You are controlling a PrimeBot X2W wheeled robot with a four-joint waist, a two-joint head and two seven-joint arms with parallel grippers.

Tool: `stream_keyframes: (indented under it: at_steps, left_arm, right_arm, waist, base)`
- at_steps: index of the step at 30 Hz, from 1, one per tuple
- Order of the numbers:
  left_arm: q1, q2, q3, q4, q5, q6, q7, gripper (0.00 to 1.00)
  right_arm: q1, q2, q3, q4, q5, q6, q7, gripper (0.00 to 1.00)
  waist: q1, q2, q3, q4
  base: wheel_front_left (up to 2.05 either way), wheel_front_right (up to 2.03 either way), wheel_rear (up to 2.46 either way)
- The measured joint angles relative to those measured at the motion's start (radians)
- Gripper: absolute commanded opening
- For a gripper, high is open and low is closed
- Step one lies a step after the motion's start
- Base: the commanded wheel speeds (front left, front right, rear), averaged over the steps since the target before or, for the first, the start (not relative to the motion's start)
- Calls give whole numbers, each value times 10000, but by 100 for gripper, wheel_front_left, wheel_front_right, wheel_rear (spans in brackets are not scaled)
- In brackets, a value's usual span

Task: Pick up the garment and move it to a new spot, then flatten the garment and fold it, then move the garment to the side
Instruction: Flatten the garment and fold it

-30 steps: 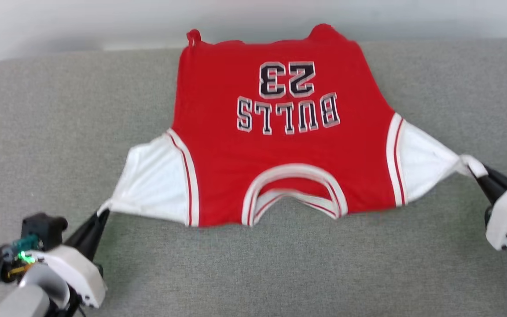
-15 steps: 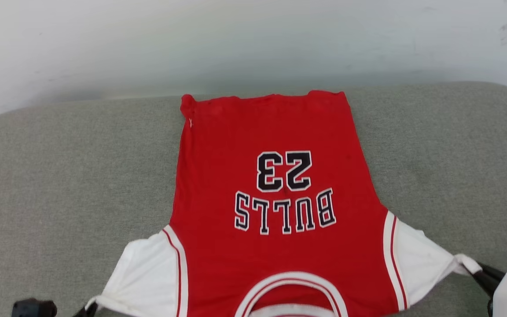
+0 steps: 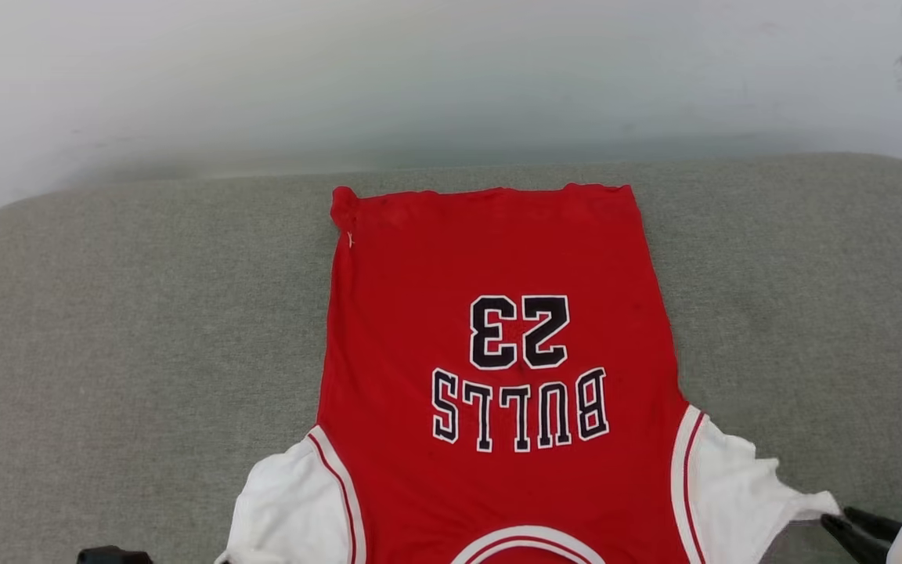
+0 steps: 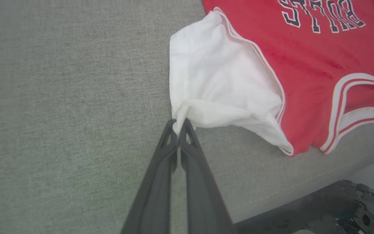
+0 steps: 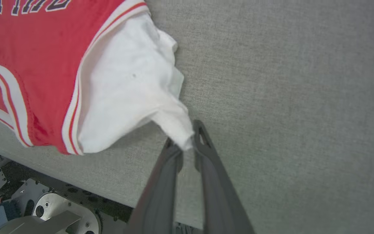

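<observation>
**Jersey spread on the grey cushion, one sleeve pinched, the other hand loosened**

The red jersey [image 3: 498,329] lies flat on a grey cushion [image 3: 106,313], front side up. Its hem points toward the pale wall [image 3: 420,78] and its collar [image 4: 359,100] lies at the near edge by the robot. The black lettering [image 3: 520,411] reads upside down in the head view.

The white sleeve on the robot's left [image 4: 213,81] is drawn to a point. The left hand [image 4: 178,125] is clamped shut on that point, its two dark fingers pressed together around the cloth just above the cushion.

The white sleeve on the robot's right [image 5: 125,91] is rumpled and also tapers to a tip. That tip sits between the fingers of the right hand [image 5: 187,138], which stand slightly apart with a narrow gap between them, so the cloth hangs loosely there rather than being squeezed.

Both hands are low and close to the cushion's near edge, one on each side of the jersey.
</observation>
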Motion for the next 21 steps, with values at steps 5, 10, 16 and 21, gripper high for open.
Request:
stream_keyframes:
  at_steps: [5, 10, 16, 21]
  left_arm:
    - [-82, 186, -142, -1039, -10, 19, 514, 0]
    - [-285, 504, -205, -2341, 121, 113, 1043, 0]
    - [-749, 851, -311, -3655, 443, 121, 1593, 0]
    - [-1406, 915, -418, -4366, 777, -25, 1948, 0]
  right_arm:
    - [-267, 6, -802, -744, 242, -2, 777, 100]
    - [-1220, 205, -1871, -1643, 265, -2, 2098, 100]
    - [-3459, 1089, -2876, -1588, -190, -2, 4510, 100]
    - [-5841, 1511, -3444, -811, -1310, -2, 6205, 100]
  waist:
    - [1, 0, 302, 222]
    - [1, 0, 884, 580]
    - [2, 0, 1856, 1188]
    - [3, 0, 2751, 1884]
  base:
    - [0, 0, 0]
    - [0, 0, 0]
    - [0, 0, 0]
    - [0, 0, 0]
